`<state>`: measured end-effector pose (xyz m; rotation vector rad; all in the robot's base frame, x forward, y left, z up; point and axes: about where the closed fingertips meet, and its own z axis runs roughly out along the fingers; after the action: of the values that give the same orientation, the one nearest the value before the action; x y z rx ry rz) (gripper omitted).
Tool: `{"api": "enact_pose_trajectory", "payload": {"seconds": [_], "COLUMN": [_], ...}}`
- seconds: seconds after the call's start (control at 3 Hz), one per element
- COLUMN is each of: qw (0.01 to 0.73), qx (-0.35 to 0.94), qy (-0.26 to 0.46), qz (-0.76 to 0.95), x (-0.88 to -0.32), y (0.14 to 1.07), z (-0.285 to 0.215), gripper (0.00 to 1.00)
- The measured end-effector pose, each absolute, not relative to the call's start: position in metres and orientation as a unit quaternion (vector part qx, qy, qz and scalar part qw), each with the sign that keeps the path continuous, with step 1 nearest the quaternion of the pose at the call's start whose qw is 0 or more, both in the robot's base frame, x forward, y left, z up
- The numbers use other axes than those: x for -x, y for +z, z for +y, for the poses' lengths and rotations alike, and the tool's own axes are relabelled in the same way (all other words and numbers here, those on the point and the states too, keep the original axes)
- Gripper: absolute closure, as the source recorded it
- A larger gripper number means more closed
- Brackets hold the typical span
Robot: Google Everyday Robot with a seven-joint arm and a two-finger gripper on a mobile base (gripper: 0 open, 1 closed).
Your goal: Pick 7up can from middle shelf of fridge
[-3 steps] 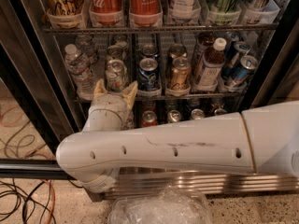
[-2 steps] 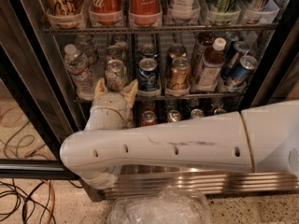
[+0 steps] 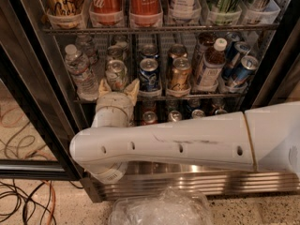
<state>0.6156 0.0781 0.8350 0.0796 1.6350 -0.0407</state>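
The bulky white arm's gripper (image 3: 118, 87) sits left of centre, its tan fingers (image 3: 133, 86) spread wide around the pale whitish-green aluminium 7up can (image 3: 116, 73) on the grey wire middle shelf (image 3: 161, 97).

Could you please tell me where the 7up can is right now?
In the camera view, the 7up can stands front-left on the middle shelf, between a water bottle and a blue can, with the open gripper reaching up at its base.
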Motion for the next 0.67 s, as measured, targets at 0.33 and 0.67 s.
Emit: {"api": "enact_pose_trajectory", "payload": {"seconds": [0.33,0.67], "qw": [0.683,0.685], "qx": [-0.034,-0.027], "qy": [-0.014,-0.010], "qz": [0.730,0.728], "x": [-0.623,-0.634], "y": [0.830,0.827], "z": [0.074,0.072], "gripper": [0.30,0.30]}}
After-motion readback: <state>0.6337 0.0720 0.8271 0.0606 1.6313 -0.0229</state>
